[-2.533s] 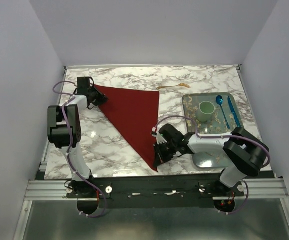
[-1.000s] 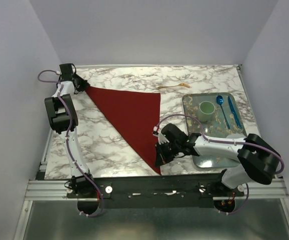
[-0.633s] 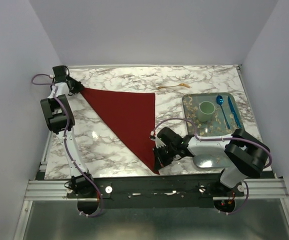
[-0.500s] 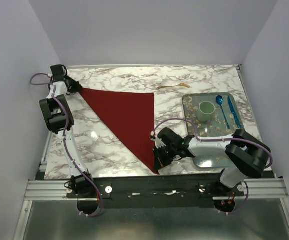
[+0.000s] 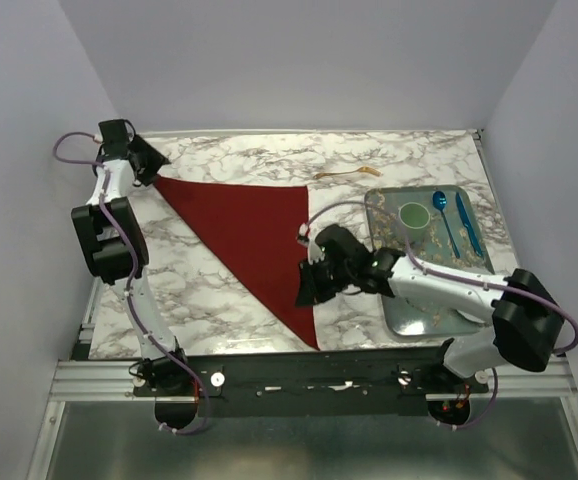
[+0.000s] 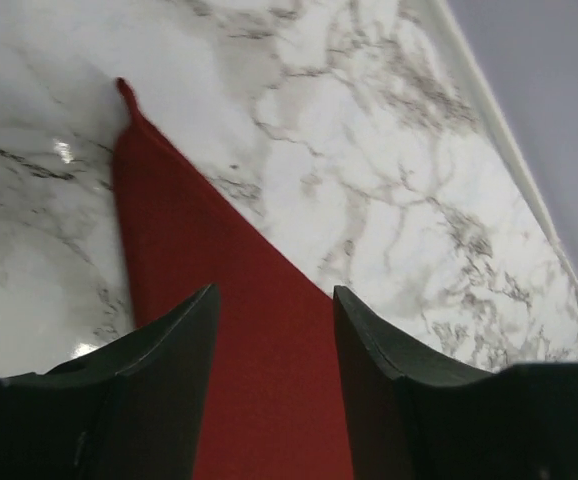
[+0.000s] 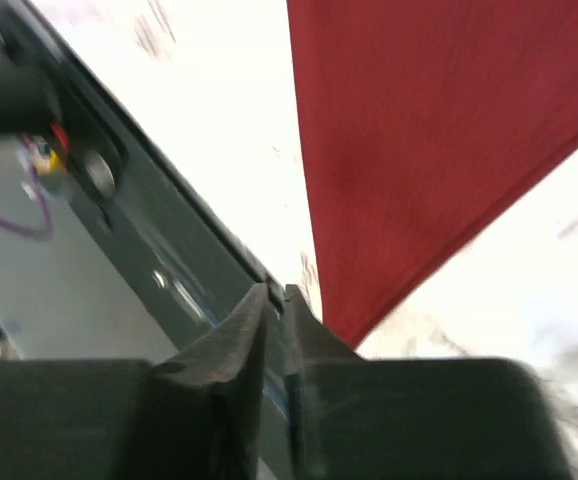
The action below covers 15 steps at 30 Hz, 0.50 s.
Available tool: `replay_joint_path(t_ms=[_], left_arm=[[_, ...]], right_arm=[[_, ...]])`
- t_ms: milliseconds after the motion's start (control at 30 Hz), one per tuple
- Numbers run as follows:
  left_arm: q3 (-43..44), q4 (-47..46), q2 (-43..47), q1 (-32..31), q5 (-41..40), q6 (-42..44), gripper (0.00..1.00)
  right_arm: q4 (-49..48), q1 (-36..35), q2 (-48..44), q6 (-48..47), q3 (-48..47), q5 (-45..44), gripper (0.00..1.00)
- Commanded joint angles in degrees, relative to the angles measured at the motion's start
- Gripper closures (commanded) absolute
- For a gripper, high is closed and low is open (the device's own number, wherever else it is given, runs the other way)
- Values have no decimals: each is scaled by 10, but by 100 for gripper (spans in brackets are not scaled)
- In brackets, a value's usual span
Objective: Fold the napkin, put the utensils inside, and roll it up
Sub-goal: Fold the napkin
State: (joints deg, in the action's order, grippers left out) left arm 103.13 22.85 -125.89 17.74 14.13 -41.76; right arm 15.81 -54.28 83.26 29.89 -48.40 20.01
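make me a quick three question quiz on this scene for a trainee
1. True or false: the napkin lies folded in a triangle.
2. Where is the gold utensil? A inside the napkin; B on the table beyond it; C hanging off the edge.
3. Fill in: the left end effector, over the napkin's corner, has its jaws ___.
Key: 1 true; 2 B; 3 open.

1. The top view is brightly, evenly lit; soft shadows are cast on the bench [image 5: 219, 290].
2. Small glare spots are seen on the marble in the left wrist view.
3. The right wrist view is blurred: the napkin [image 7: 449, 130] is smeared, the bench washed white.
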Motion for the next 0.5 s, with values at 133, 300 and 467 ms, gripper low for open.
replay_joint_path(t_ms=[133,300,467], left_arm=[[-208,-68,253,-150,20,-13,33],[-336,-69,399,-251,-46,32,32],[-438,-51,509,-346,-85,73,31]], right_arm=[[82,201,44,13,-201,-161,31],[168,264,201,29,-388,-265,13],[279,290,372,124,-634,-373,4]])
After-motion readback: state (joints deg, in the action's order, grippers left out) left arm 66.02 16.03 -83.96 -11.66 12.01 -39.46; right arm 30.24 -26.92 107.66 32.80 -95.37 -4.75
